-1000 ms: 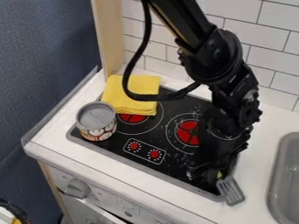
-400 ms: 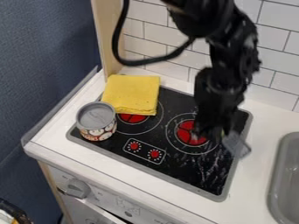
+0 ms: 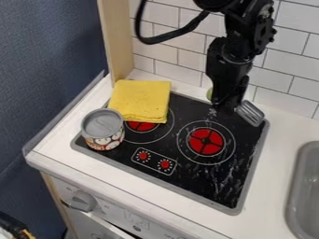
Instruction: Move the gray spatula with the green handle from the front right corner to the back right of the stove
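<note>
Camera view: gripper now at back R of cooktop; approx. 1 s ago it was at the front R corner, then by the R burner. Jaws closed on a grey slotted spatula, which moved back w/ it. Spatula head now over the back R corner of cooktop, tilted; contact w/ surface can't be told. Green bit shows just L of gripper. R burner + front R corner now uncovered, both partly hidden earlier. Unchanged: folded yellow cloth at back L, partly over L burner; open tin can w/ patterned label at L edge, just in front of cloth. Grey sink far R, set in white countertop.
</note>
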{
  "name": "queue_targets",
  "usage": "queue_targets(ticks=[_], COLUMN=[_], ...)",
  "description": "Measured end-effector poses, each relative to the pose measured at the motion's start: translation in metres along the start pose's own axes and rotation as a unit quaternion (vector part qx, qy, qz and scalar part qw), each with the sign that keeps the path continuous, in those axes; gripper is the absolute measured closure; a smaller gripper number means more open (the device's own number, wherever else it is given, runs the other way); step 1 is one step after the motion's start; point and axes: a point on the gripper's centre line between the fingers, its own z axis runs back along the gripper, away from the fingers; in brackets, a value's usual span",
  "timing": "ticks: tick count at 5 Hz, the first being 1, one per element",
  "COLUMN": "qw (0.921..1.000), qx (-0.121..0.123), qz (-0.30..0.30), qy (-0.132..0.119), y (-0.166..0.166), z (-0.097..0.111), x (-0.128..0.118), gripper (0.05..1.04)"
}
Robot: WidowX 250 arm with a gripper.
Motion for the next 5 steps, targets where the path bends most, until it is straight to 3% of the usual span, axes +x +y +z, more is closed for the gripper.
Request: queue_targets(ticks=[2,4,5], qw=[0.9965,0.9946,0.9951], qx=[0.025,0.058,0.062], qz=[0.076,0.081,0.073], qy=[-0.023,-0.027,-0.022], y=[-0.021,-0.011,-0.011], z=[-0.032,-0.056,-0.060], x=[0.011,0.008,0.002], gripper=[0.760,0.760,0.716])
